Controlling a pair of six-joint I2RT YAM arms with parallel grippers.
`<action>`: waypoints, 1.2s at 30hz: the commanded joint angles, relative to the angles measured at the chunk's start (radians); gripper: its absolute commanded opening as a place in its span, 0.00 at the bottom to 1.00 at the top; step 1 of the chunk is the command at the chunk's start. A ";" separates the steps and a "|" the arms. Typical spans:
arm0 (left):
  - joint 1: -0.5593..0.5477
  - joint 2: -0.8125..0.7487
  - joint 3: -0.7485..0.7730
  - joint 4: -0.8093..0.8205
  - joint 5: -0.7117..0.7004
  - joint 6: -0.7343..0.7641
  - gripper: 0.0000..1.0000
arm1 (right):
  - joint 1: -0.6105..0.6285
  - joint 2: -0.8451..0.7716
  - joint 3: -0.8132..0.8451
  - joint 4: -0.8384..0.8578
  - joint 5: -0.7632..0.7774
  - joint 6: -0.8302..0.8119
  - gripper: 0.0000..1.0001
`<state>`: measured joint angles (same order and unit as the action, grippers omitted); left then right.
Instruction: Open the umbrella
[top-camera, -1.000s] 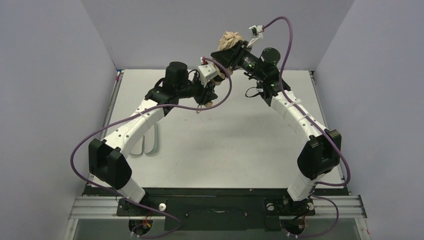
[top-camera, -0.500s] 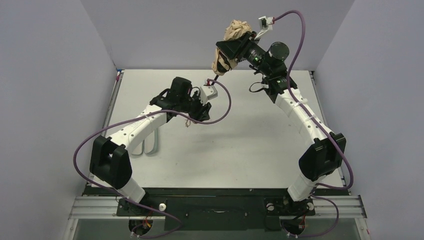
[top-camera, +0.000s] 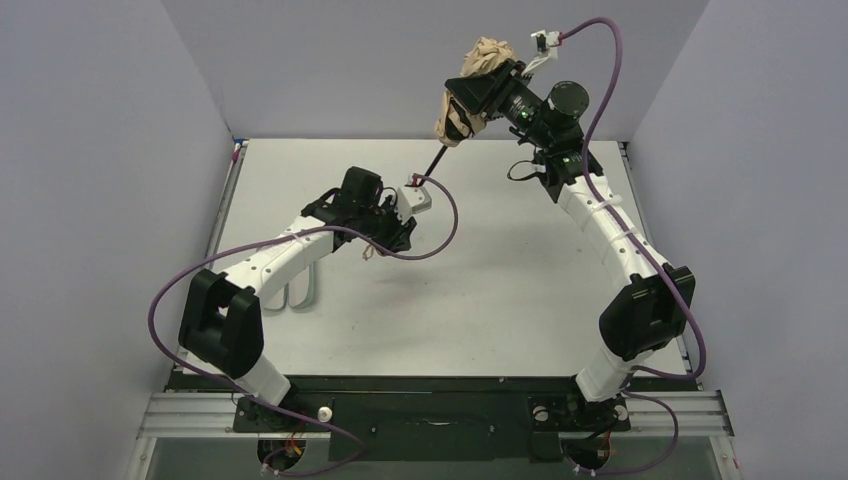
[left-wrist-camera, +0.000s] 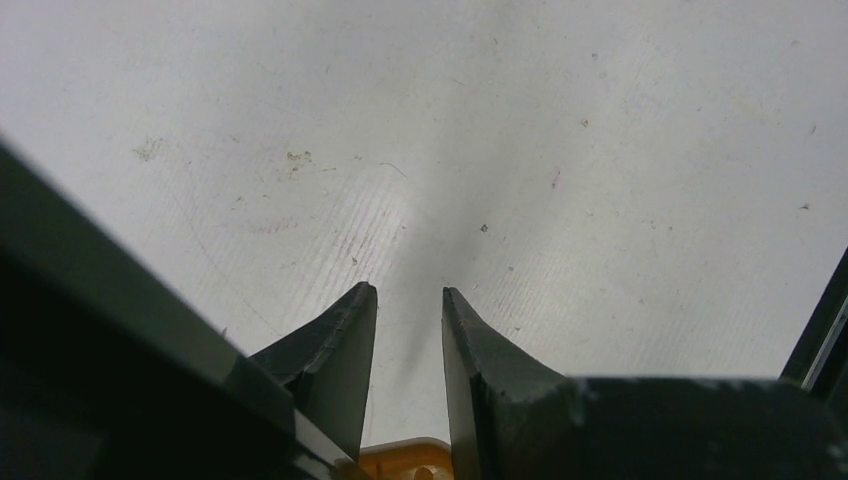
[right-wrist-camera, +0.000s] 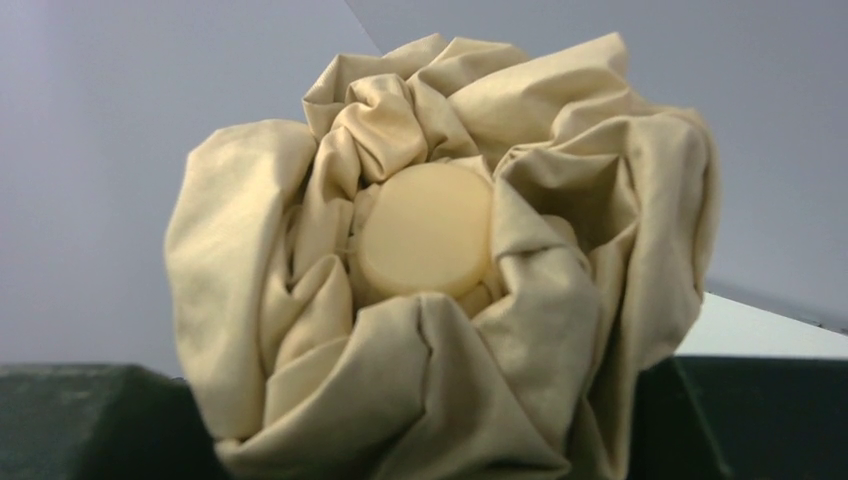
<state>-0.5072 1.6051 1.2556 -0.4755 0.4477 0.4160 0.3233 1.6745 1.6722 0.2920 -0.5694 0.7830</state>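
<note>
The umbrella's bunched tan canopy (top-camera: 488, 55) is held high at the back of the table, and my right gripper (top-camera: 478, 95) is shut around it. The right wrist view shows the folded fabric (right-wrist-camera: 560, 330) and a round cream cap (right-wrist-camera: 425, 230) filling the space between the dark fingers (right-wrist-camera: 90, 420). A thin black shaft (top-camera: 437, 160) runs down and left from the canopy toward my left gripper (top-camera: 400, 225). That gripper (left-wrist-camera: 405, 292) is low over the table. Its narrowly parted fingers (left-wrist-camera: 335, 350) pinch the tan handle (left-wrist-camera: 405, 458) near their base. A thin strap (top-camera: 371, 250) dangles below it.
A pale grey-green sleeve (top-camera: 303, 285) lies on the white table (top-camera: 500, 280) beside the left forearm. Grey walls close in the left, back and right sides. Purple cables (top-camera: 440, 215) loop off both wrists.
The right gripper has carried the canopy up and to the right. The left gripper has dropped down and left with the handle. The black shaft now shows stretched between them.
</note>
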 joint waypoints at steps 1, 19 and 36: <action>0.018 -0.018 -0.041 -0.071 -0.027 0.061 0.28 | -0.033 -0.083 0.083 0.155 0.014 0.035 0.00; 0.067 -0.018 -0.138 -0.138 -0.024 0.133 0.24 | -0.105 -0.082 0.120 0.219 0.037 0.108 0.00; 0.054 -0.057 -0.038 -0.038 0.050 -0.040 0.41 | -0.093 -0.075 0.059 0.253 0.007 0.130 0.00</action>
<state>-0.4740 1.5585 1.1828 -0.3916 0.4900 0.4633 0.2874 1.6798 1.6726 0.2680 -0.6327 0.8528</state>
